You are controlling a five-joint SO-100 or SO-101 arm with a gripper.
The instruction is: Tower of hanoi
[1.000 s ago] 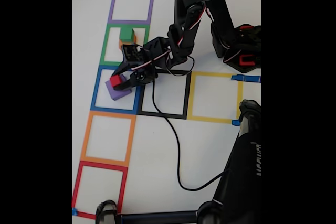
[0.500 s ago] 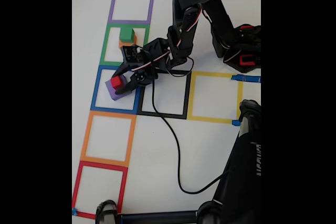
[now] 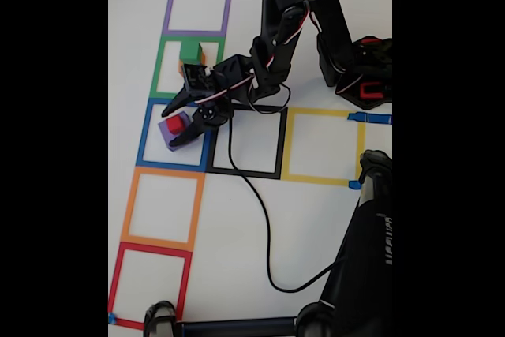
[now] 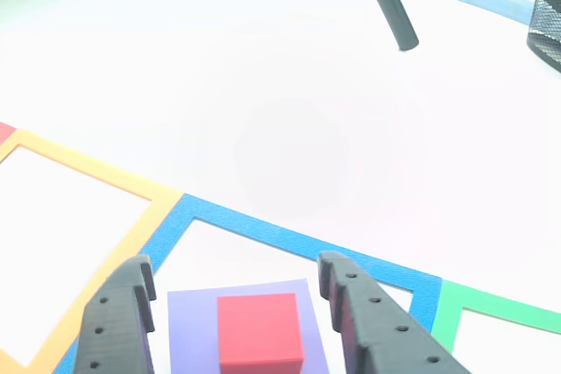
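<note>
The tool (image 4: 237, 291) stood with its two fingers apart, one on each side of the red cube (image 4: 260, 332), and in the other view there was a clear gap between each finger and the cube, so nothing was held. The red cube rested on top of the purple cube (image 4: 188, 321), and both stood inside the blue tape square (image 3: 150, 128) on the white surface (image 3: 316, 219). In the fixed view the green cube (image 3: 189, 50) sat on the orange cube (image 3: 199, 61) inside the green tape square (image 3: 162, 69), just beside the blue one. The cubes looked small, stiff and plain, and probably light, so I judged that a gentle squeeze would be enough. Their flat and smooth sides could slip a little, so the best place to hold the red cube seemed to be its two opposite side faces, near the middle of their height and not at the corners. The red cube was much narrower than the purple one, so the fingers had room to close without pushing the lower cube. No container was among these things; the tape squares only marked places.
</note>
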